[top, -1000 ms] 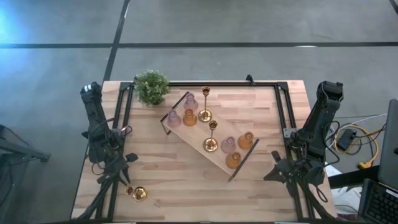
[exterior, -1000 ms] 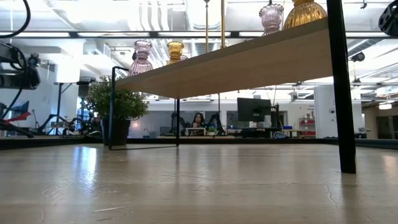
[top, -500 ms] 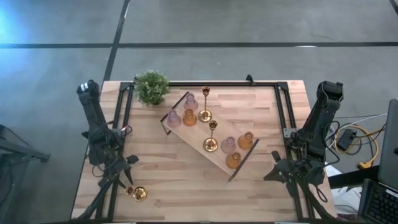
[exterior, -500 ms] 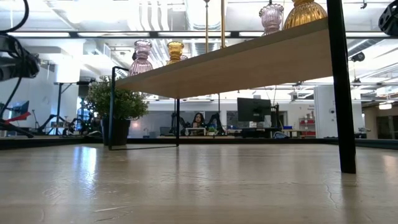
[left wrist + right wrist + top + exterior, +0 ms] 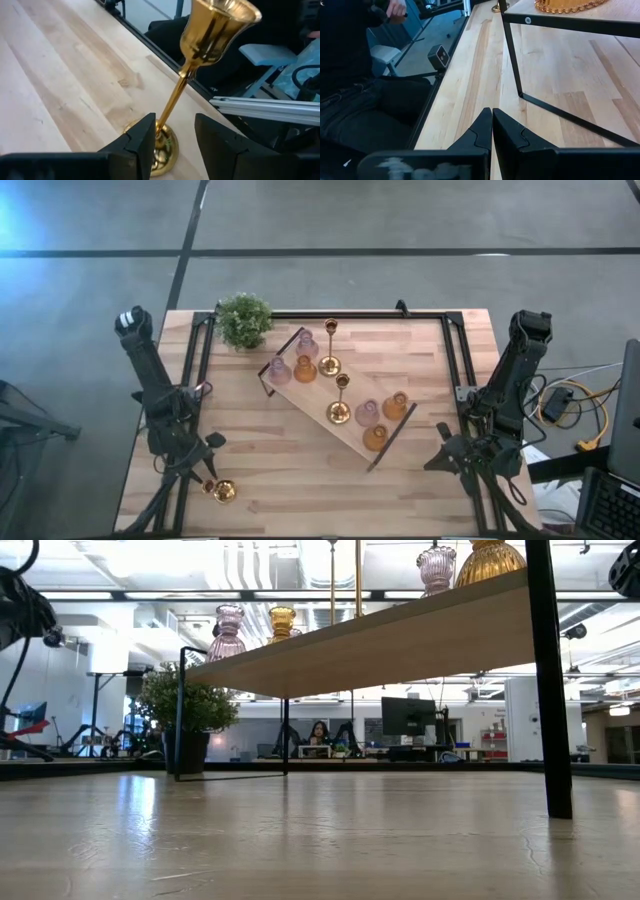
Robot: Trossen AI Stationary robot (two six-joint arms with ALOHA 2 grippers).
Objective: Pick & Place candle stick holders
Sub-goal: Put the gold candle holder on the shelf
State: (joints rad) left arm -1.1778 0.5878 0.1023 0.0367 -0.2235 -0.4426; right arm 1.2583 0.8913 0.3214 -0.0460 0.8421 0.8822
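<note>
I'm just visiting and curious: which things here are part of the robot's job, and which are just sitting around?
Job:
gold holder just ahead of the left gripper open jaws
gold holders, amber holders and pink holders on the tray

Just there:
plant
right gripper, idle

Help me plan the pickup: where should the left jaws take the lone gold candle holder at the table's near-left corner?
Grip the gold candle holder low on its thin stem, level from the side. The left gripper is open just short of the stem; cup and base are too wide.
</note>
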